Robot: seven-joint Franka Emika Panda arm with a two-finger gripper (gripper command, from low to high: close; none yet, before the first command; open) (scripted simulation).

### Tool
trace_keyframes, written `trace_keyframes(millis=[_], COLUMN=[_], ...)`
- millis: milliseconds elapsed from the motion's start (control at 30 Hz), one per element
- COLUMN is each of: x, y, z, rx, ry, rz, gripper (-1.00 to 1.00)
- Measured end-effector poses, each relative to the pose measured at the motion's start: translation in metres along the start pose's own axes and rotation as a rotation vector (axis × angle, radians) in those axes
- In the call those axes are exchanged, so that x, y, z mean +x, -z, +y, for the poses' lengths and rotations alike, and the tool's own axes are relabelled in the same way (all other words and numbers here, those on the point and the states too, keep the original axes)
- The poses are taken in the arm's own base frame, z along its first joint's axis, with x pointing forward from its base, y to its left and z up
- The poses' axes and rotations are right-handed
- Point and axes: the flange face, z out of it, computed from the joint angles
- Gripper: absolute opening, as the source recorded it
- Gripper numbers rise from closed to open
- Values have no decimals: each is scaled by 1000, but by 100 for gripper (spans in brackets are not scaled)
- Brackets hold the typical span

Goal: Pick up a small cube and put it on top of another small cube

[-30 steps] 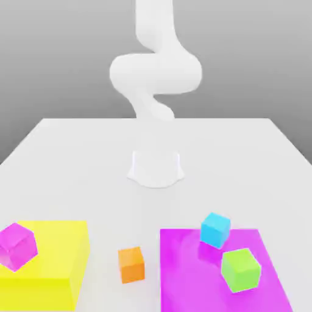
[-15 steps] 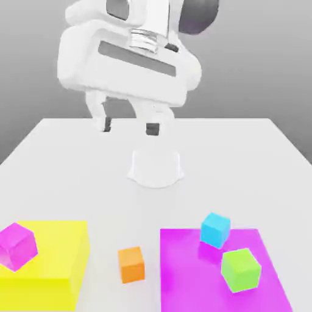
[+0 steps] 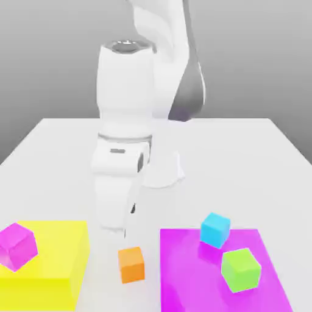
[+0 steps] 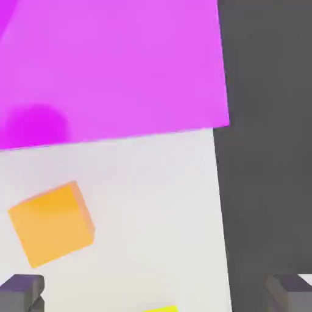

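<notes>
The small orange cube (image 3: 131,264) rests on the white table between a yellow block and a magenta slab; in the hand view the orange cube (image 4: 52,223) lies off to one side of the fingers' midline. The magenta-pink cube (image 3: 17,245) sits tilted on the yellow block (image 3: 55,268) at the exterior view's left. My gripper (image 3: 119,230) points down, a little above and just in front of the orange cube. In the hand view my gripper (image 4: 155,295) is open, its two dark fingertips (image 4: 21,292) far apart with nothing between them.
A flat magenta slab (image 3: 201,280) (image 4: 109,67) lies at the exterior view's right, carrying a cyan cube (image 3: 215,229) and a green cube (image 3: 241,269). The table's front edge (image 4: 222,201) runs close to the orange cube. The arm's base (image 3: 164,173) stands mid-table.
The arm has swung down from high above the table to just over the orange cube. Its fingers stayed open. None of the cubes has moved.
</notes>
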Motion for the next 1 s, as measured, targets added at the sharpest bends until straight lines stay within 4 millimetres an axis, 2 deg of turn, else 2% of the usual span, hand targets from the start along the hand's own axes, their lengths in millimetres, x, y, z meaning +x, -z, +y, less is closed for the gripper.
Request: trace_keyframes(millis=[167, 367, 400, 633, 833, 1000], x=[-21, -27, -28, -28, -25, -37], y=[-49, -109, -118, -120, -66, -42], z=[-21, -29, -30, -31, -26, 13], rx=[82, 99, 99, 101, 101, 100], ry=[207, 245, 246, 246, 248, 351], rz=[-36, -41, -41, -41, -41, -48], gripper=[0, 0, -100, -100, -100, -100])
